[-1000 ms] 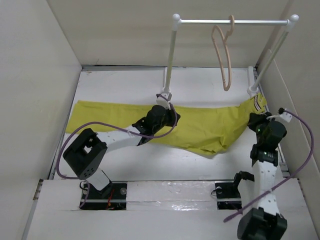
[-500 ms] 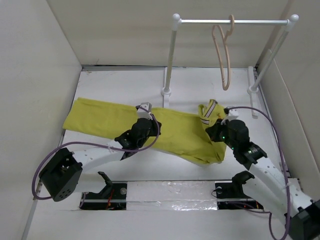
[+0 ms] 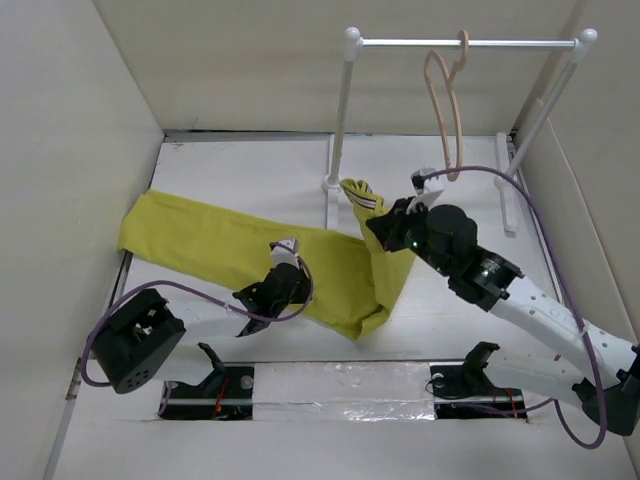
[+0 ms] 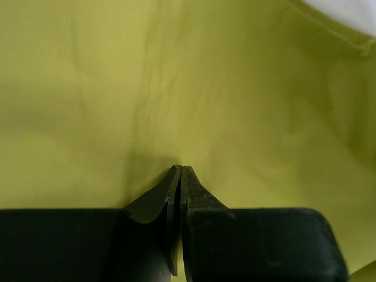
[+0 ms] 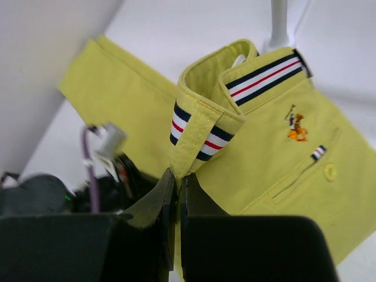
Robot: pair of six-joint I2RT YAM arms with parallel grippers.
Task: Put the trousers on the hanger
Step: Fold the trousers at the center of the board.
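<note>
We judge the trousers (image 3: pixel 200 238) soft, light and floppy: they sprawl across the worktop (image 3: pixel 250 170), the left gripper (image 3: pixel 288 280) pinched on a leg, the right gripper (image 3: pixel 382 222) clamping the raised waistband (image 5: pixel 202 126), the firmest hold.

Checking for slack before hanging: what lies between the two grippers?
The trousers span the stretch from left gripper to right gripper; top view shows it.
</note>
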